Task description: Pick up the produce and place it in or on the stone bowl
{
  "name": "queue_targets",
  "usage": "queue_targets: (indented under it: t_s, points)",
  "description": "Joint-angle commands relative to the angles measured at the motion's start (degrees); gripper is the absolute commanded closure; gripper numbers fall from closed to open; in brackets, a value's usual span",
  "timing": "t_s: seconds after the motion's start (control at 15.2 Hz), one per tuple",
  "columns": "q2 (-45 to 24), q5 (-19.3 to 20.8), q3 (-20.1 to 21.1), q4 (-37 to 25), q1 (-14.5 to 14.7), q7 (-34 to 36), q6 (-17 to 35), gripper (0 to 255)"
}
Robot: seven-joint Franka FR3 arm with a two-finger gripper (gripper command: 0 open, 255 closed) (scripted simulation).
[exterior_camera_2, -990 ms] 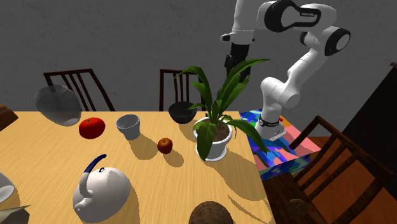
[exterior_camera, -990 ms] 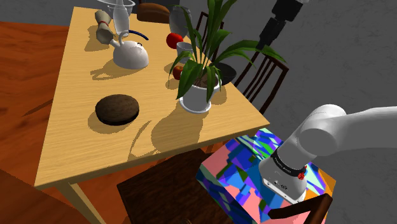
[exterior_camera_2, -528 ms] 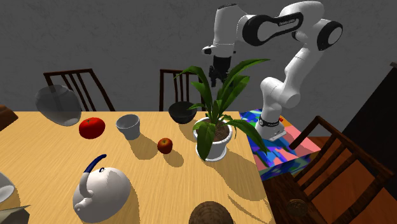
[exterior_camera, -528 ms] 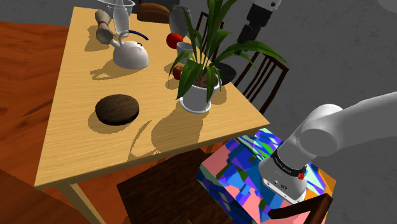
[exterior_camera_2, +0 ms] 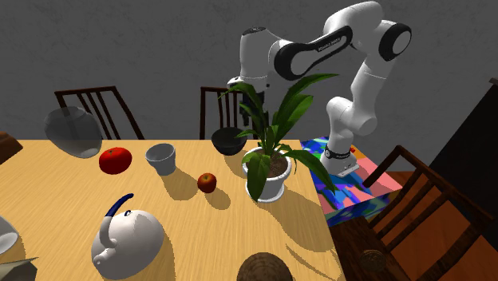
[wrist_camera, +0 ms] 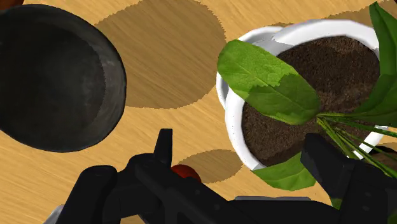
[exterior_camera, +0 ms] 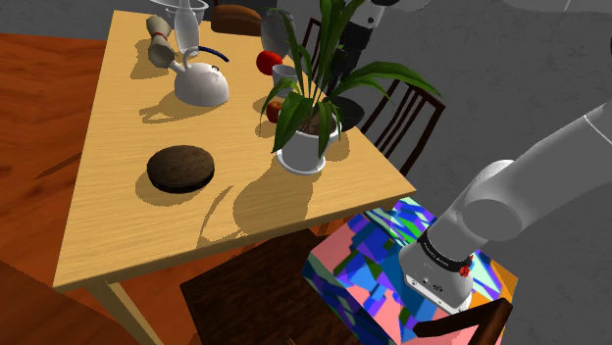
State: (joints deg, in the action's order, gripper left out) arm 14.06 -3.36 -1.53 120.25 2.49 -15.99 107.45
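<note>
Two red pieces of produce lie on the wooden table [exterior_camera: 118, 216]: a small apple [exterior_camera_2: 207, 183] [exterior_camera: 278, 104] beside the potted plant, and a larger tomato [exterior_camera_2: 115, 160] [exterior_camera: 268, 62] further off. A dark grey bowl [exterior_camera_2: 229, 141] [wrist_camera: 54, 76] stands at the table's edge behind the plant. My black gripper [exterior_camera_2: 240, 85] [exterior_camera: 355, 34] hangs high above the bowl and the plant pot, open and holding nothing. In the wrist view the gripper [wrist_camera: 240, 141] looks down between bowl and pot, and a bit of the apple [wrist_camera: 185, 172] shows behind one finger [wrist_camera: 164, 145].
The white pot [exterior_camera_2: 267, 182] [wrist_camera: 224, 102] holds a plant with long green leaves reaching up near the gripper. A white kettle [exterior_camera_2: 126, 237], a grey cup [exterior_camera_2: 161, 158], a glass jar [exterior_camera_2: 73, 132] and a dark brown domed thing [exterior_camera: 180, 168] share the table. Chairs [exterior_camera_2: 102, 108] ring it.
The arm has swung toward the left in both exterior views, carrying the gripper from beyond the table's edge to above the dark bowl and the plant. Nothing on the table moved.
</note>
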Motion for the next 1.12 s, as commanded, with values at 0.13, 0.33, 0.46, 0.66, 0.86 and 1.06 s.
queue_targets:
  t_s: [0.13,0.33,0.46,0.66,0.86,1.06]
  points:
    - [-8.5,0.3,0.1,-5.3,0.3,-1.7,2.3,0]
    - [-15.4,0.5,0.3,-10.3,0.6,-2.7,3.4,0]
    - [-20.0,0.7,0.5,-14.1,0.8,-3.3,3.8,0]
    - [-27.0,1.1,0.8,-20.3,1.0,-4.1,3.9,0]
    - [-34.2,1.5,1.1,-27.6,1.3,-4.9,3.3,0]
    - [-41.9,2.1,1.4,-35.9,1.6,-5.5,1.9,0]
